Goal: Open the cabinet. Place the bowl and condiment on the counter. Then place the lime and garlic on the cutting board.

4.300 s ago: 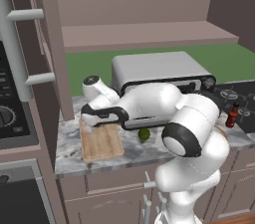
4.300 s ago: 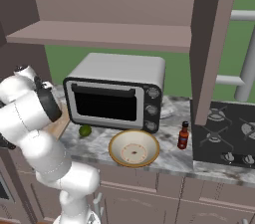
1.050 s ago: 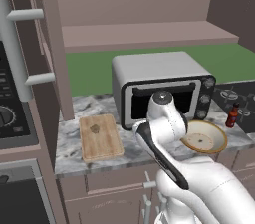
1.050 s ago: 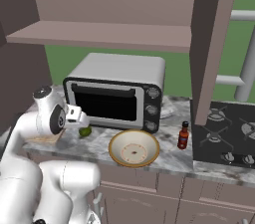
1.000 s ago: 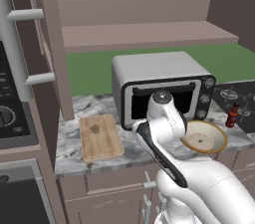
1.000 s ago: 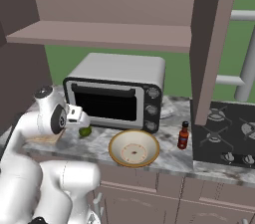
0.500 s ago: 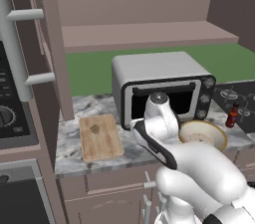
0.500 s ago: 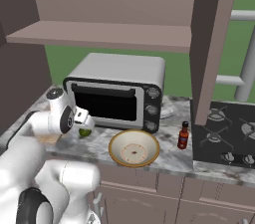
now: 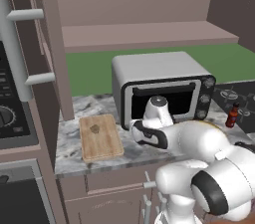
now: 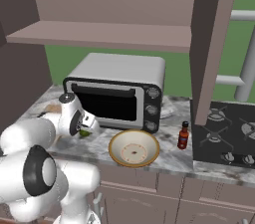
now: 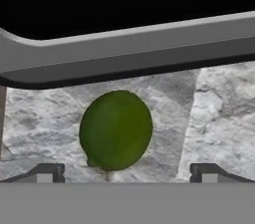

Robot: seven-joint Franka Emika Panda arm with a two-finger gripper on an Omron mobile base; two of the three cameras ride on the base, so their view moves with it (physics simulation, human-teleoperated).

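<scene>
lime (image 11: pixel 116 130) mostly hidden behind arm, right base view | gripper (image 11: pixel 124 173) spread wide, empty, lime just beyond fingertips (image 11: pixel 46 173) on counter (image 11: pixel 219 118)

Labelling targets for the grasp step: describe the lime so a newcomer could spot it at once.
Find the silver toaster oven on the marbled counter. On the stone just before its dark door lies the lime, with the open gripper just short of it. It is the lone small round green thing; the garlic on the cutting board is tan, the bowl wide.
</scene>
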